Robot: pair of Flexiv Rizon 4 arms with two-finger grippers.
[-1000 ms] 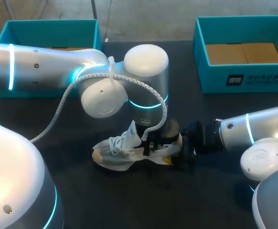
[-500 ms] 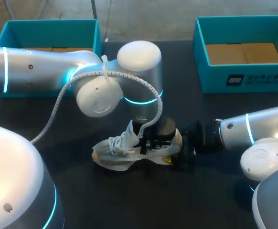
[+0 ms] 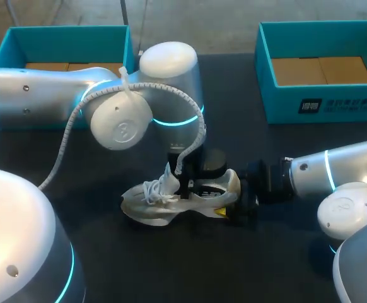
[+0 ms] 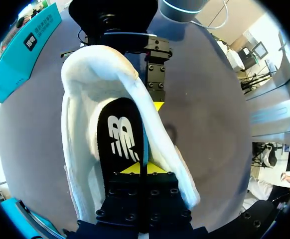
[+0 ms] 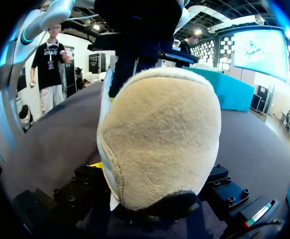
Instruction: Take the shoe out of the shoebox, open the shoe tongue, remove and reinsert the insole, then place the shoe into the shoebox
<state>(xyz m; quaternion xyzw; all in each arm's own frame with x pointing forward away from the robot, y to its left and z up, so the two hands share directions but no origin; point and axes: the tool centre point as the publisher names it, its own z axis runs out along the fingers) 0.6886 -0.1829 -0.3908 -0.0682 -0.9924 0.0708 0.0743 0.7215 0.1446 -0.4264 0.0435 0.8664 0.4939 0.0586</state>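
A white shoe (image 3: pixel 171 203) stands upright in the middle of the dark table, toe to the left. My left gripper (image 4: pixel 138 168) comes down from above into the shoe's opening (image 3: pixel 195 188). It is shut on the black insole (image 4: pixel 119 139), which lies inside the white lining. My right gripper (image 3: pixel 229 202) comes in low from the right. The tan heel (image 5: pixel 160 139) sits between its widely spread fingers, which press it from both sides. One right finger (image 4: pixel 155 79) runs along the shoe's outer side.
A teal shoebox (image 3: pixel 64 30) stands at the back left, partly behind my left arm. A second teal box (image 3: pixel 335 104) with a cardboard floor stands at the back right. Dark table surface lies bare in front of the shoe.
My left arm's elbow and wrist have swung left and back while its gripper stayed in the shoe. The shoe and right arm have barely moved.
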